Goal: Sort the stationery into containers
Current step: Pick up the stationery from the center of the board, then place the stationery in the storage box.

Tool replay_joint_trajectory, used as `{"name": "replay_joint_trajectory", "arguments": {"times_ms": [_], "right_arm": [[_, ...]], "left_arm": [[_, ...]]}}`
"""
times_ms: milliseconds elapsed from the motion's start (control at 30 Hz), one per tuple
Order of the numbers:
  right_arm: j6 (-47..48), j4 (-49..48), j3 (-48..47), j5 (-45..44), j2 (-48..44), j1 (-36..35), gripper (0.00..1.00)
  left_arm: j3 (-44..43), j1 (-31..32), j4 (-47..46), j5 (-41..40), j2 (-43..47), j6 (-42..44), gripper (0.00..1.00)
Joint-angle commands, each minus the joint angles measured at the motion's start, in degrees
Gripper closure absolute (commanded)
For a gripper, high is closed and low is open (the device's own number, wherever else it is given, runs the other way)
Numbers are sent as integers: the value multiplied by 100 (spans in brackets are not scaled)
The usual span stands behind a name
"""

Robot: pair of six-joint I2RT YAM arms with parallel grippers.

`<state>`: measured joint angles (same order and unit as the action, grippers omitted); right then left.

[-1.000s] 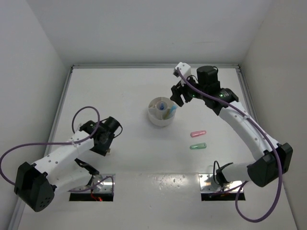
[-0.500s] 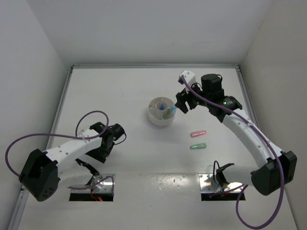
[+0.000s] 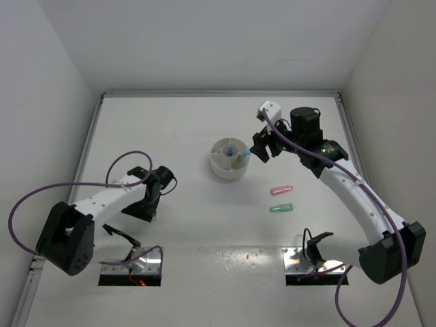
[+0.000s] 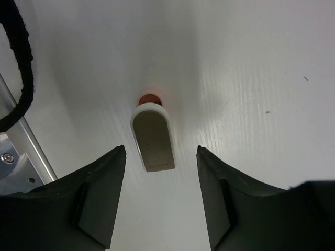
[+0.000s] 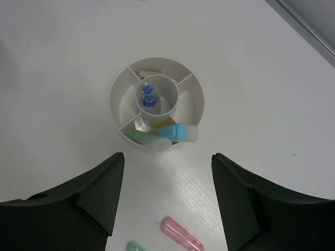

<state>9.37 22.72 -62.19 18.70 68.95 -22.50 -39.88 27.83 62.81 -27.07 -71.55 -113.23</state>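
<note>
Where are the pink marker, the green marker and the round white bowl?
pink marker (image 3: 281,190): top view, on the middle of its body.
green marker (image 3: 281,208): top view, on the middle of its body.
round white bowl (image 3: 227,173): top view, on its near outer wall.

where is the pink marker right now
In the top view the pink marker lies on the table, to the lower right of the white bowl, just above the green marker, not touching it.

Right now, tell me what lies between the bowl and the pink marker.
Only bare table separates the bowl and the pink marker; the right wrist view shows it.
</note>
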Motion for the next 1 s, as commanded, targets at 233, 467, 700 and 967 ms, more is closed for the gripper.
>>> {"name": "replay_joint_trajectory", "arguments": {"times_ms": [233,467,700,967], "right_arm": [[-101,-215,23,143,-145,88,32],[-102,-215,76,143,-145,140,32],[-49,-268,190,64,-145,141,32],[118,-566,576,-850,-277,141,100]], "left_arm": [[622,-463,-523,61,-8,-103,44],[395,-657,-638,61,-237,318,100],[-958,211,-366,0,-43,670,100],[-3542,1127,-840,132,-1211,1452,100]]}}
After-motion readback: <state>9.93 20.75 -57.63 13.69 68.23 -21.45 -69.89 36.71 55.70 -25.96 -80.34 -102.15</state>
